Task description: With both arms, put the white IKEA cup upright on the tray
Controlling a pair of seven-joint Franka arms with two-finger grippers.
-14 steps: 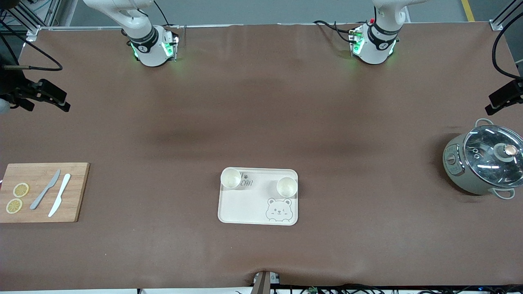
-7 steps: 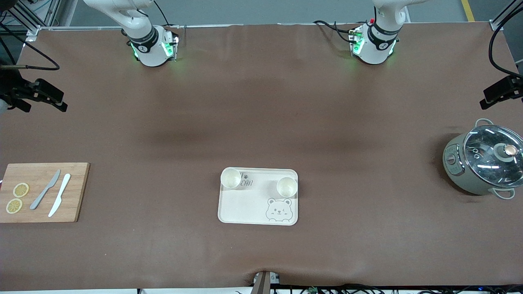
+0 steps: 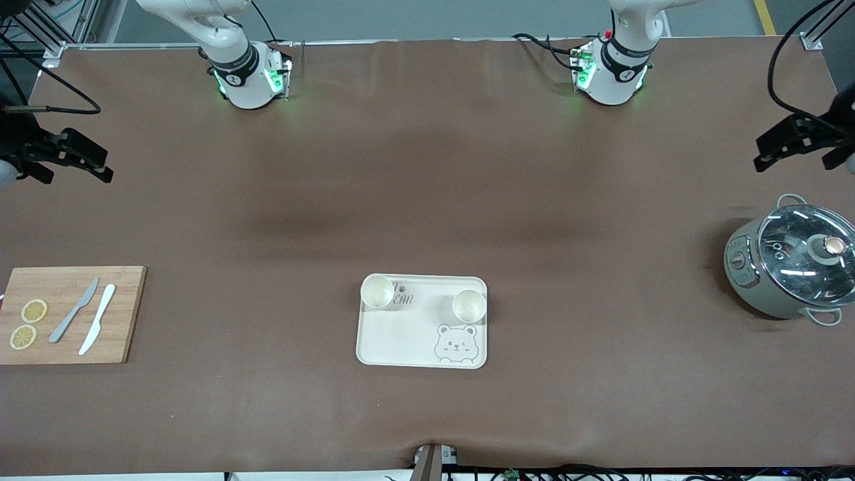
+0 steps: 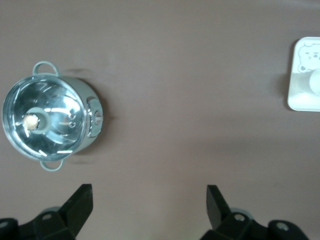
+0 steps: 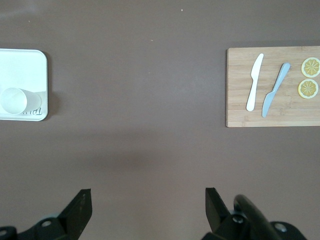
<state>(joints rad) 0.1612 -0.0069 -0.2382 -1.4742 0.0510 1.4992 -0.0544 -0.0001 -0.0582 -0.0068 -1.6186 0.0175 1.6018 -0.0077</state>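
Note:
The cream tray (image 3: 394, 342) with the bear drawing lies on the brown table. Two white cups stand upright on it, mouths up: one cup (image 3: 377, 292) at the corner toward the right arm's end, the other cup (image 3: 469, 305) at the edge toward the left arm's end. My right gripper (image 3: 105, 167) hangs open and empty over bare table at its own end. In the right wrist view the tray (image 5: 22, 65) and a cup (image 5: 12, 100) show far from the gripper (image 5: 147, 196). My left gripper (image 3: 760, 155) is open and empty over bare table near the pot; its wrist view shows the gripper (image 4: 147, 192) wide apart.
A wooden cutting board (image 3: 120, 314) with two knives and two lemon slices lies at the right arm's end, nearer the front camera than the right gripper. A grey pot with a glass lid (image 3: 791, 267) stands at the left arm's end.
The left gripper has drifted from the table's end toward the middle. The right gripper has barely shifted. Both cups and the tray have stayed put.

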